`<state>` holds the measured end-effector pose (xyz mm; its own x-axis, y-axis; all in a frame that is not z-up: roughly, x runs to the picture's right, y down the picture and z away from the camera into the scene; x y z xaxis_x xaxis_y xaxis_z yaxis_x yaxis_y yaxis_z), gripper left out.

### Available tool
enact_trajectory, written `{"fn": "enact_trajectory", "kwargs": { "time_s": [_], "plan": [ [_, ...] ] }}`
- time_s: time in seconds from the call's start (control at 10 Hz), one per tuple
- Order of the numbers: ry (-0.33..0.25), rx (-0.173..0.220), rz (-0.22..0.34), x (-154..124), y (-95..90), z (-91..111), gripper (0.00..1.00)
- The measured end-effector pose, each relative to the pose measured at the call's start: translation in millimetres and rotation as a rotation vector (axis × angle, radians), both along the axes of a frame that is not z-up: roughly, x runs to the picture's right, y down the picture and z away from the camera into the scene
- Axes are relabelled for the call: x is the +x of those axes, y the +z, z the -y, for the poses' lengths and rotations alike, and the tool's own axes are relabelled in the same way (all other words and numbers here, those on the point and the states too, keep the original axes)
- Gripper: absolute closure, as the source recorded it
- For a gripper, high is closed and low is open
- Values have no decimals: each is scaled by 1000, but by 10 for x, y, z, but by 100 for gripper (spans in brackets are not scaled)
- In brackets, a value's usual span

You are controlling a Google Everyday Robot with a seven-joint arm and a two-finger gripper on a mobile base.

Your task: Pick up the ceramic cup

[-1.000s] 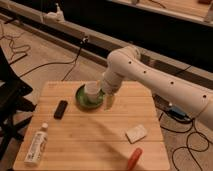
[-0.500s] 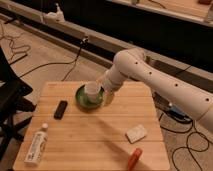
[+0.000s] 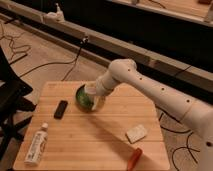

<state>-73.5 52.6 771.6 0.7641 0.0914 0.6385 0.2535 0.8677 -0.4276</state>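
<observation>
Camera view: the small cream-white round ceramic cup sits in the dark green round dish near the back of the light wooden table, left of its middle. Only a pale sliver of the cup shows, because the gripper is right over it and reaches in from the cup's right and rear. The cup therefore lies just below and slightly left of the gripper, with its open mouth up and its axis upright. Whether the gripper is closed on the cup or only around it cannot be told. My guess is that the next move is to lower the gripper further around the cup.

Half a second ago the gripper stood beside the cup's right edge and most of the cup was in plain sight; the white arm has since swung in over it, and the dish still sits flat.

A black rectangular bar lies left of the dish. A white tube, a pale block and an orange-red object lie nearer the front.
</observation>
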Motion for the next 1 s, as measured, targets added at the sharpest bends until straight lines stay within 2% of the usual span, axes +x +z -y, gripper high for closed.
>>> {"fn": "enact_trajectory", "kwargs": {
  "time_s": [0.2,0.5,1.0],
  "plan": [
    [0,-11,10,-108,202,20,24],
    [49,-40,15,-144,468,204,24],
    [57,-42,13,-106,502,269,24]
  ]
}}
